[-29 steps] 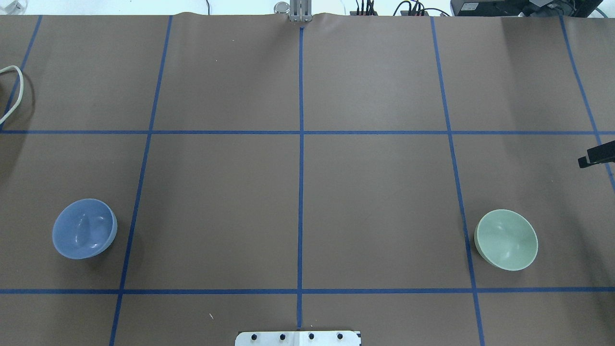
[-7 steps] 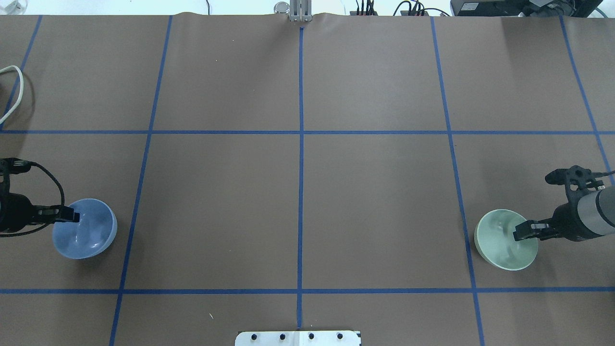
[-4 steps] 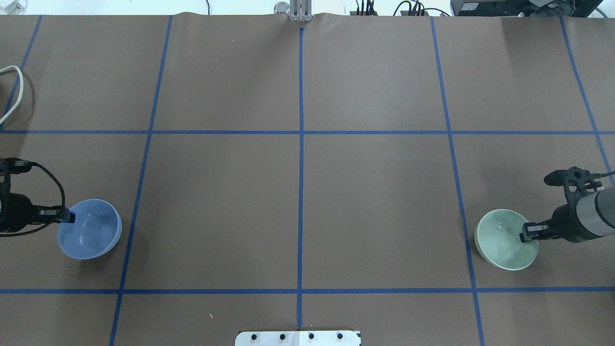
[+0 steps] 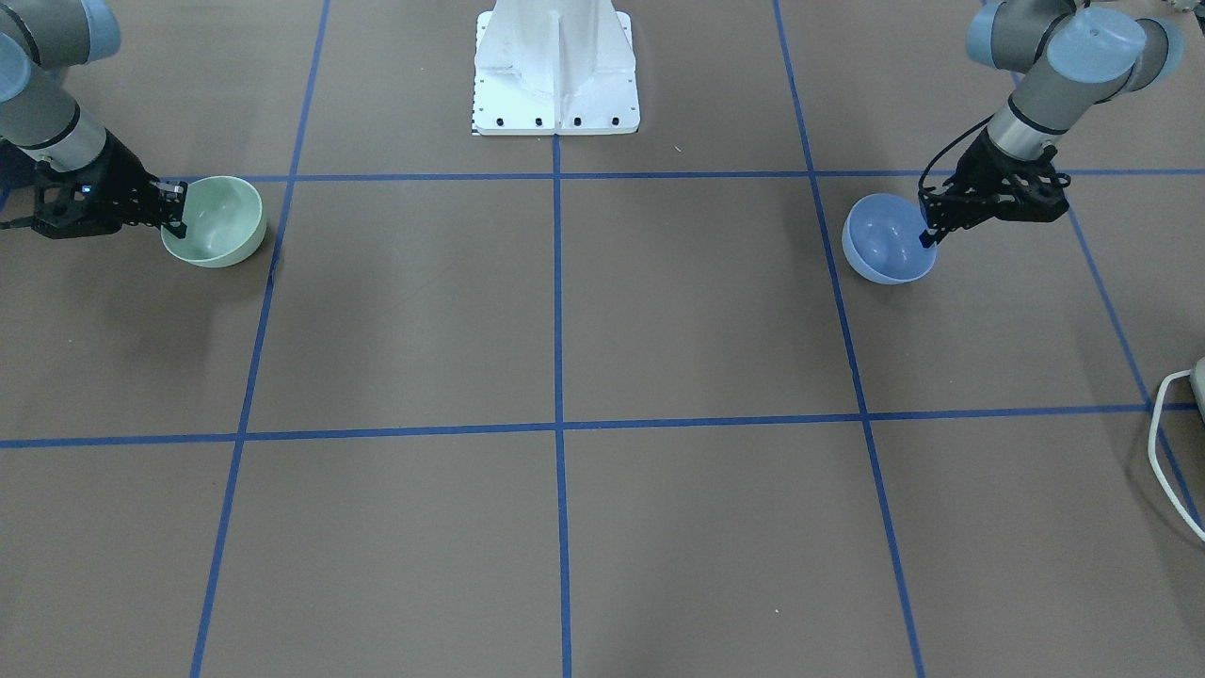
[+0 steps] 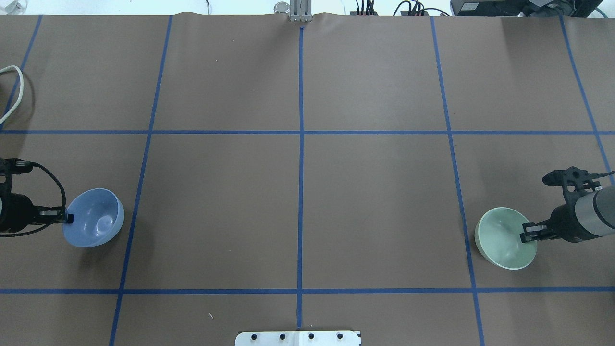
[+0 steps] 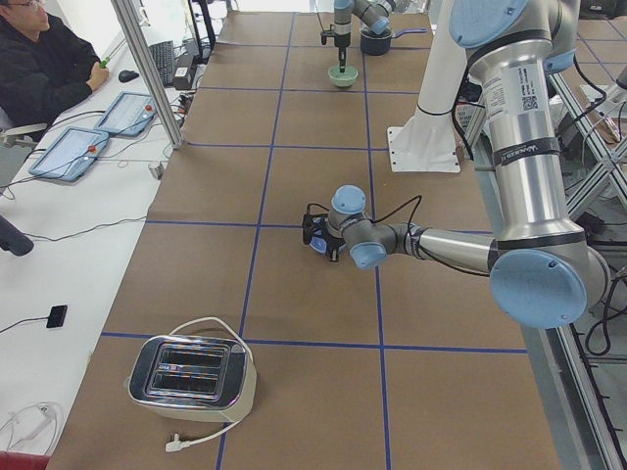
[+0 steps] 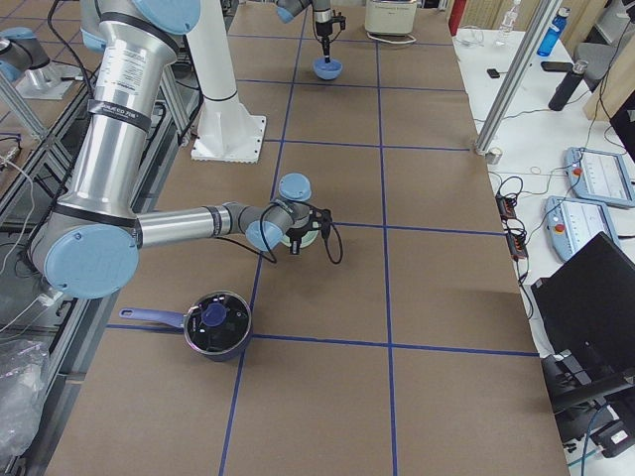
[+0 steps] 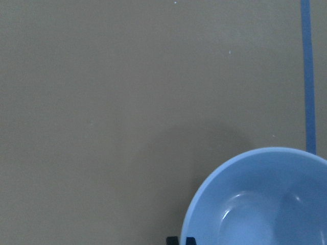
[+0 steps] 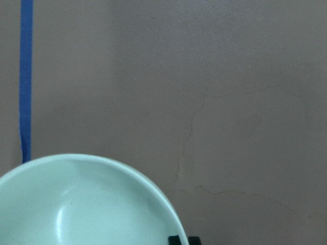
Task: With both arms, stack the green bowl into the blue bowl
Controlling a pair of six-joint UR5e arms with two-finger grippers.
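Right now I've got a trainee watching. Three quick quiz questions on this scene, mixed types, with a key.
1. True or false: the green bowl already sits inside the blue bowl.
2. Which hand grips the blue bowl's rim? A) left B) right C) neither
3. Fill in: the appliance at the end of the table on the robot's left is a ___.

Key:
1. False. The bowls are far apart.
2. A. The left hand pinches its rim, and the right hand grips the green bowl's rim.
3. Toaster.
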